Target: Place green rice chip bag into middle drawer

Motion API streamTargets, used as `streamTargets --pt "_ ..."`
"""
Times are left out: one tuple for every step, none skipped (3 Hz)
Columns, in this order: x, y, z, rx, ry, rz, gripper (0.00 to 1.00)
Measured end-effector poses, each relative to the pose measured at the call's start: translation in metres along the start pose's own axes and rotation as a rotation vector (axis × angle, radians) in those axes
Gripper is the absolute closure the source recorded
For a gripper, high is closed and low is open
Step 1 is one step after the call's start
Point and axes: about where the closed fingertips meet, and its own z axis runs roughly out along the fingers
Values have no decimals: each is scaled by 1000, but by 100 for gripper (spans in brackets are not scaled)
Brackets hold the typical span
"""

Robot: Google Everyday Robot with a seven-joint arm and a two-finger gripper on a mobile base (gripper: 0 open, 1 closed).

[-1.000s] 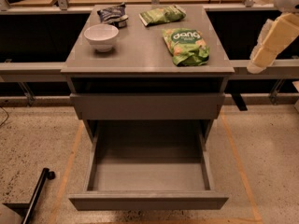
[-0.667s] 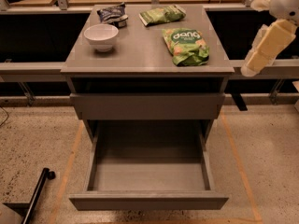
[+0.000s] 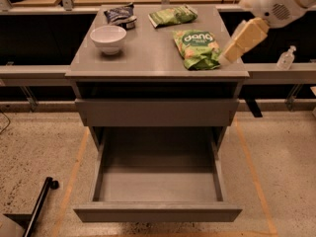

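The green rice chip bag (image 3: 197,47), bright green with white "dang" lettering, lies flat on the right part of the grey cabinet top (image 3: 148,58). My gripper (image 3: 228,56), cream-coloured on a white arm, reaches in from the upper right. Its tip is just right of the bag, close to its right edge and well above the cabinet top. It holds nothing that I can see. The middle drawer (image 3: 158,185), the lowest one, is pulled out wide open below, and its grey floor is bare.
A white bowl (image 3: 108,37) stands at the cabinet's left. A dark bag (image 3: 120,15) and a paler green bag (image 3: 173,16) lie at the back. A closed drawer front (image 3: 157,111) sits above the open drawer. A small bottle (image 3: 286,58) is on the right ledge, a black pole (image 3: 39,206) on the floor.
My gripper has moved left and slightly down, from beyond the cabinet's right edge to right beside the green rice chip bag. The bag and drawer have not moved.
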Motion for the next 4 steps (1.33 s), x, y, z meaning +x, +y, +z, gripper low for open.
streamTargets --pt "-15 -28 36 -6 -78 48 0" --pt "-21 -53 64 9 -93 114 0" --pt "-21 -55 67 9 -94 124 0" --pt "-12 -55 78 26 -88 161 0"
